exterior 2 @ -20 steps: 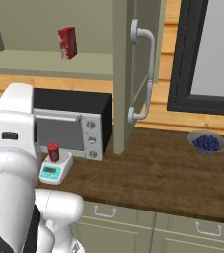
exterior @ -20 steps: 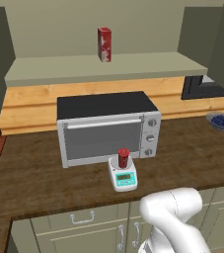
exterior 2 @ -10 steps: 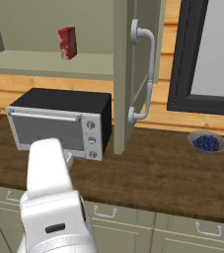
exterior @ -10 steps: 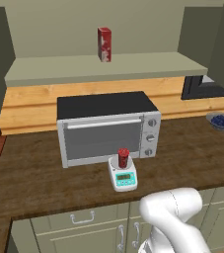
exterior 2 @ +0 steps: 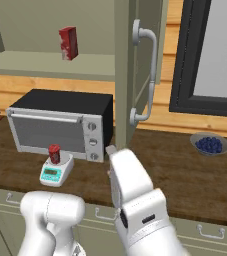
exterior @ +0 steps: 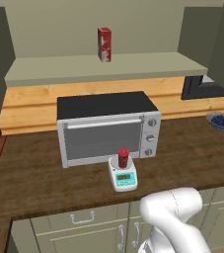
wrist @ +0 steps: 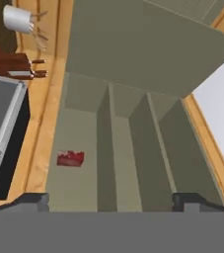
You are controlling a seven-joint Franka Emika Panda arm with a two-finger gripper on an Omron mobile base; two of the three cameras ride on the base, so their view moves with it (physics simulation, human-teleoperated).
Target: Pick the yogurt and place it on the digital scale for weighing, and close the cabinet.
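Arm (exterior 2: 135,195) further right, toward cabinet (exterior 2: 127,70).

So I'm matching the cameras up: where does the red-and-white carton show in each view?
Left base view: carton top centre, on the shelf.
Right base view: upper left, same shelf.
Hand view: lower left, appearing sideways.
Shared landmark: the silver toaster oven below it.

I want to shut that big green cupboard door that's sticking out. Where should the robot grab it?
Grip the long silver bar handle on the open olive-green cabinet door, at its middle, coming from the handle side. It stands off the door, so the open pincer probably fits around it.
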